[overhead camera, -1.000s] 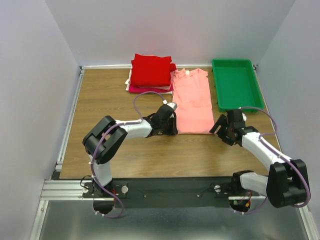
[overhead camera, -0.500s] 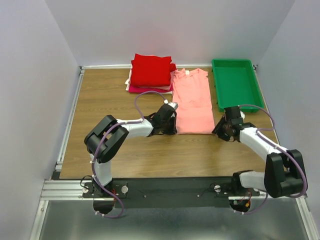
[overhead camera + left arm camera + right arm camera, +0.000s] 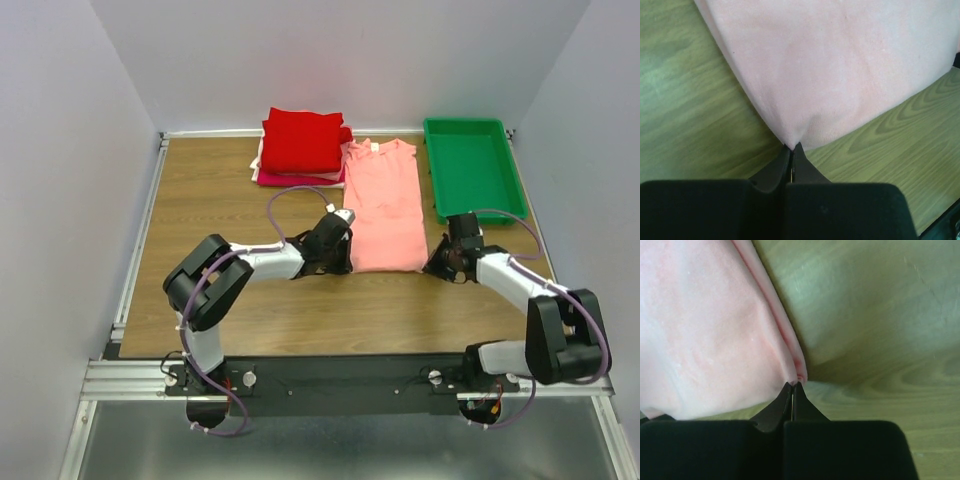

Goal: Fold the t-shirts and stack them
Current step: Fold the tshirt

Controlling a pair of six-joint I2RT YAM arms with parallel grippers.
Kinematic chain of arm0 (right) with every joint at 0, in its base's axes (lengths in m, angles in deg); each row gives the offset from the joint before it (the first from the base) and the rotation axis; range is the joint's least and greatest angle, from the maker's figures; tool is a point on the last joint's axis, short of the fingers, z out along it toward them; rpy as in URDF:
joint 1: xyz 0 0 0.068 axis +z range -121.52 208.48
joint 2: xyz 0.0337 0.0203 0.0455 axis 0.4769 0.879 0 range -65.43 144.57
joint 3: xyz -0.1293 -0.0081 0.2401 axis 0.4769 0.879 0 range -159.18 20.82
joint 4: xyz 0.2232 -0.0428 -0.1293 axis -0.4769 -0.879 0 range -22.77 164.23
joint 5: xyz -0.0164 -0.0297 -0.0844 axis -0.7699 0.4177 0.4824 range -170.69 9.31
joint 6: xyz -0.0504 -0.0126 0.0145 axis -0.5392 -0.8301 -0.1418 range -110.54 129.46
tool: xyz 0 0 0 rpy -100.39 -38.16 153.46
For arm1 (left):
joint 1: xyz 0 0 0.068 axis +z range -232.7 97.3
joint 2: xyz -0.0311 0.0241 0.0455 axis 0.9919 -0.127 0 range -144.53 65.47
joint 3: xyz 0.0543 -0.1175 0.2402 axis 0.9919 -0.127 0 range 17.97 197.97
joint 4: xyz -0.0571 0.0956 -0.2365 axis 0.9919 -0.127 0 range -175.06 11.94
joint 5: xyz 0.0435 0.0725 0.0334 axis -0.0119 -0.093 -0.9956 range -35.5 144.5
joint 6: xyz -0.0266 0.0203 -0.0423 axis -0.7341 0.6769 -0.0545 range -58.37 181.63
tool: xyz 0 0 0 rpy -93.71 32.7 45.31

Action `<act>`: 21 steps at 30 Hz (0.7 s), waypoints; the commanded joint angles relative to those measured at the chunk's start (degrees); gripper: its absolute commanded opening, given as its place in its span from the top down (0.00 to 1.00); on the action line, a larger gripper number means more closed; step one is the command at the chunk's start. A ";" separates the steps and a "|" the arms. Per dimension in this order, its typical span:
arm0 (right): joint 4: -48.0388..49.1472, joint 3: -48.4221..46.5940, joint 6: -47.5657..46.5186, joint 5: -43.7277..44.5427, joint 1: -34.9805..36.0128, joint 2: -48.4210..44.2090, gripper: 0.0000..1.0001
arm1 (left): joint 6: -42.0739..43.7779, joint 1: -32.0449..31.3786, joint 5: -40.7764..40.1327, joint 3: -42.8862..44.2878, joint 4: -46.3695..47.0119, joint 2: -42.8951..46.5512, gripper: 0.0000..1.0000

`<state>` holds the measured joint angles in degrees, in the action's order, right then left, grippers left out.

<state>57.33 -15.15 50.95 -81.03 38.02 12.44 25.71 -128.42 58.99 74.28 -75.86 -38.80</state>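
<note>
The salmon-pink t-shirt (image 3: 385, 205) lies flat as a long narrow strip in the middle of the table, collar at the far end. My left gripper (image 3: 348, 262) is shut on its near left corner (image 3: 800, 135). My right gripper (image 3: 432, 262) is shut on its near right corner (image 3: 796, 372), where the layered cloth edge bunches at the fingertips. At the back left stands a stack of folded t-shirts: a bright red one (image 3: 303, 140) on top, with white and magenta edges (image 3: 262, 176) showing under it.
A green plastic tray (image 3: 472, 165) stands at the back right, its near end close to my right arm. The wooden table (image 3: 210, 220) has a metal rail along its left side. White walls enclose the table.
My right gripper moved left to the shirt's near right corner and shut on it. My left gripper finished closing on the near left corner and barely moved.
</note>
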 commanded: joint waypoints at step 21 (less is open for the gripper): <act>-31.06 0.03 -6.59 -21.46 -0.22 -40.60 1.00 | -18.57 -15.81 -10.38 -19.22 -15.11 35.79 1.00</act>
<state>37.17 -8.59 47.80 -101.11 38.02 -25.77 12.11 -142.91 52.02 55.72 -86.04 -7.32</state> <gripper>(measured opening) 0.009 0.009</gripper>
